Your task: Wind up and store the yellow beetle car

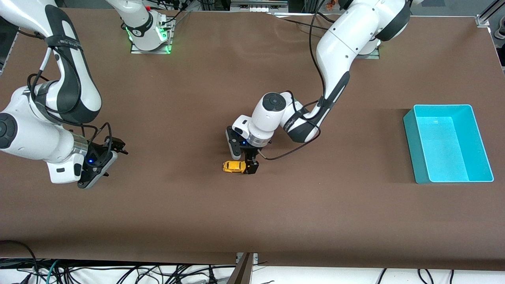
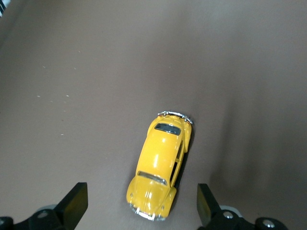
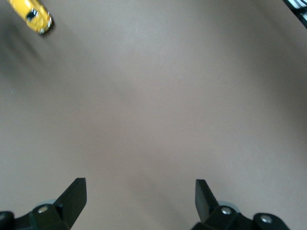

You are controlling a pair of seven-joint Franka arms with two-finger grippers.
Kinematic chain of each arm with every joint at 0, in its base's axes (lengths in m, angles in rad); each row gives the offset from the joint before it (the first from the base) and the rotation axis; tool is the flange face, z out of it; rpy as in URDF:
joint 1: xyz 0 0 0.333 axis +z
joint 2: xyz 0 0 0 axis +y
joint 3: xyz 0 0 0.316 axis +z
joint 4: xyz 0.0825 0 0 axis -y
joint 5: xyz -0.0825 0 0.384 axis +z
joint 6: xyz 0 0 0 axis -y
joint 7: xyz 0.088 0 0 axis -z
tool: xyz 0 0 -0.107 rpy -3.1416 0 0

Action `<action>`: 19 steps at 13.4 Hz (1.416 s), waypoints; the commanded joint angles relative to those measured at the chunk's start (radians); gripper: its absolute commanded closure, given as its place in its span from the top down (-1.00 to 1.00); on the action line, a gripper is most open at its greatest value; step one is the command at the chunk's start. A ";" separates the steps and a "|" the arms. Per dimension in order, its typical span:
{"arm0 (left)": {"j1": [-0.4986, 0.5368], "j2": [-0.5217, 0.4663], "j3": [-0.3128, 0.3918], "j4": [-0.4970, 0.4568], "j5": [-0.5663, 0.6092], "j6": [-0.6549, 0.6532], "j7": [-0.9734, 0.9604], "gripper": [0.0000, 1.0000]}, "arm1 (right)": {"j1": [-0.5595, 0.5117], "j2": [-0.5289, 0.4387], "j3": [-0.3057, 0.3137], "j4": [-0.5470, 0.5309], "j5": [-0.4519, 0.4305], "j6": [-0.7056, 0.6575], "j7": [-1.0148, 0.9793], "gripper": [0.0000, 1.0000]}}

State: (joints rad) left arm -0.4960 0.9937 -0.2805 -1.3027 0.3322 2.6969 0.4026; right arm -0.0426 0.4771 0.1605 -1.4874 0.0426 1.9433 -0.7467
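The yellow beetle car (image 1: 233, 166) stands on its wheels on the brown table, near the middle. My left gripper (image 1: 249, 163) is down at the car's end that faces the left arm's end of the table. In the left wrist view the car (image 2: 160, 165) lies lengthwise, and its nose sits between the wide-open fingers of my left gripper (image 2: 141, 200), which do not touch it. My right gripper (image 1: 110, 159) is open and empty, high over the table at the right arm's end. In the right wrist view my right gripper (image 3: 140, 191) shows with the car (image 3: 31, 15) farther off.
A teal bin (image 1: 410, 138), with nothing in it, stands at the left arm's end of the table. The table's front edge runs along the bottom of the front view, with cables below it.
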 commanded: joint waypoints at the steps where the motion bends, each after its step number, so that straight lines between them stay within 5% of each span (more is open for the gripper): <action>1: -0.015 0.092 -0.009 0.099 0.021 0.046 0.010 1.00 | 0.036 -0.057 0.001 0.004 -0.041 -0.047 0.134 0.99; 5: -0.015 0.120 -0.009 0.114 0.021 0.081 0.005 1.00 | 0.063 -0.103 -0.001 0.025 -0.044 -0.157 0.302 0.99; 7: -0.025 0.123 -0.009 0.114 0.024 0.084 0.016 0.87 | 0.061 -0.111 -0.002 0.152 -0.044 -0.293 0.297 0.99; 9: -0.030 0.134 -0.008 0.112 0.027 0.086 0.019 0.40 | 0.060 -0.106 -0.007 0.226 -0.044 -0.369 0.303 0.99; 11: -0.033 0.135 -0.008 0.112 0.027 0.084 0.018 -0.53 | 0.052 -0.107 -0.016 0.230 -0.044 -0.377 0.302 0.99; 13: -0.032 0.125 -0.009 0.111 0.022 0.084 0.007 -0.95 | 0.052 -0.112 -0.028 0.266 -0.044 -0.397 0.311 0.99; 16: -0.019 0.036 -0.029 0.082 0.001 0.048 -0.004 -0.95 | 0.053 -0.121 -0.042 0.303 -0.044 -0.396 0.310 0.99; 19: -0.019 -0.100 -0.045 0.056 -0.122 -0.206 -0.021 -0.95 | 0.055 -0.144 -0.029 0.309 -0.107 -0.399 0.309 0.99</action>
State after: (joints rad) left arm -0.5200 1.0082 -0.3218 -1.2040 0.2709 2.6398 0.3953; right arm 0.0112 0.3459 0.1189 -1.1894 -0.0143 1.5694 -0.4512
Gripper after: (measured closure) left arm 0.511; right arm 0.000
